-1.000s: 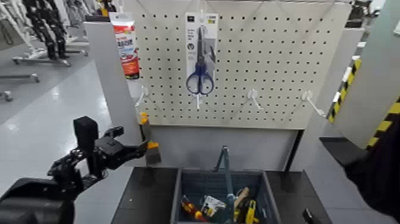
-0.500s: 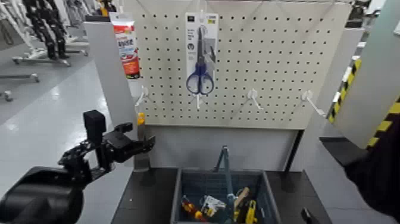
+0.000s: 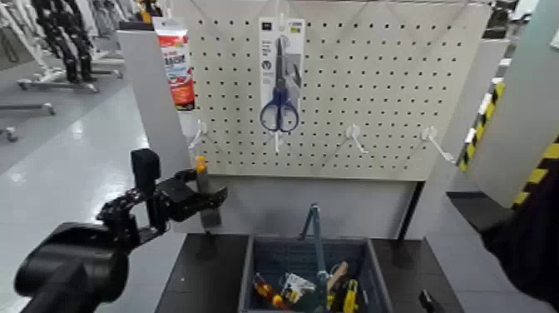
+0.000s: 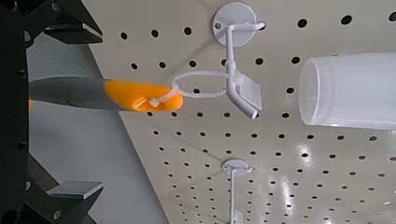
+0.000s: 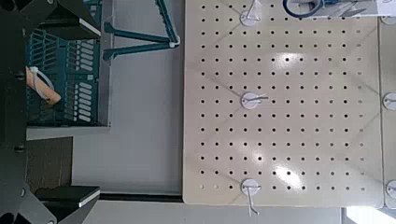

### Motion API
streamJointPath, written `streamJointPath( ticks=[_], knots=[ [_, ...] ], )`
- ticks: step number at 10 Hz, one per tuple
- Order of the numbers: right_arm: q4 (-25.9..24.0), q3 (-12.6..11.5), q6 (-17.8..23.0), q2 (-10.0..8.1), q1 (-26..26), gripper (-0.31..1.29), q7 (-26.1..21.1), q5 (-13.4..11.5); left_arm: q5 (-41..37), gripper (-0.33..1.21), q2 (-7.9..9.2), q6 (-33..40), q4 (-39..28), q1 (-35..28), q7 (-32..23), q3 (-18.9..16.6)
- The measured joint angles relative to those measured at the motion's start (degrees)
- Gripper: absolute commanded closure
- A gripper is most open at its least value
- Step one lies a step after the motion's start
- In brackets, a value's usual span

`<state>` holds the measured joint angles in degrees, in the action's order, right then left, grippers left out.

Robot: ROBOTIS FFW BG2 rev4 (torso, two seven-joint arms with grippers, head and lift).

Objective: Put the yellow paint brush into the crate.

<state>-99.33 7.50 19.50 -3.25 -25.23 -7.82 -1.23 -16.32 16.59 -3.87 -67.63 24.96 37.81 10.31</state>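
Left pincer wide open, around yellow brush

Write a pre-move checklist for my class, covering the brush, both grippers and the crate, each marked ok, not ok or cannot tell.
1. Left gripper open, brush handle between its jaws: ok
2. Brush gripped: not ok, jaws wide apart
3. Brush off its hook: not ok, loop on it
4. Crate open on top: ok
5. Right gripper clear of brush: ok
6. Bristles undamaged: cannot tell
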Motion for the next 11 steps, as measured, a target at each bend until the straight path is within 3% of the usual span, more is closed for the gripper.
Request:
streamJointPath(
  ticks=[1, 3, 5, 11],
  knots=[
    [0.05, 0.04, 0.00, 0.00, 0.00, 0.13, 0.00, 0.03, -0.02, 0.63, 0.07, 0.01, 0.63, 0.62, 0.06, 0.38],
    [0.16, 0.06, 0.10, 0.00, 0.08, 0.13, 0.00, 0.13, 0.00, 1.03, 0.04, -0.31, 1.57, 1.60, 0.03, 0.93],
    [0.29, -0.01, 0.33, 0.00, 0.09, 0.13, 0.00, 0.25, -0.02, 1.14, -0.05, -0.67, 1.70, 1.75, -0.41, 1.24],
    [0.54, -0.13, 0.77, -0.08, 0.09, 0.13, 0.00, 0.42, 0.24, 1.15, 0.09, -0.57, 0.85, 1.00, -0.46, 1.22]
  ],
)
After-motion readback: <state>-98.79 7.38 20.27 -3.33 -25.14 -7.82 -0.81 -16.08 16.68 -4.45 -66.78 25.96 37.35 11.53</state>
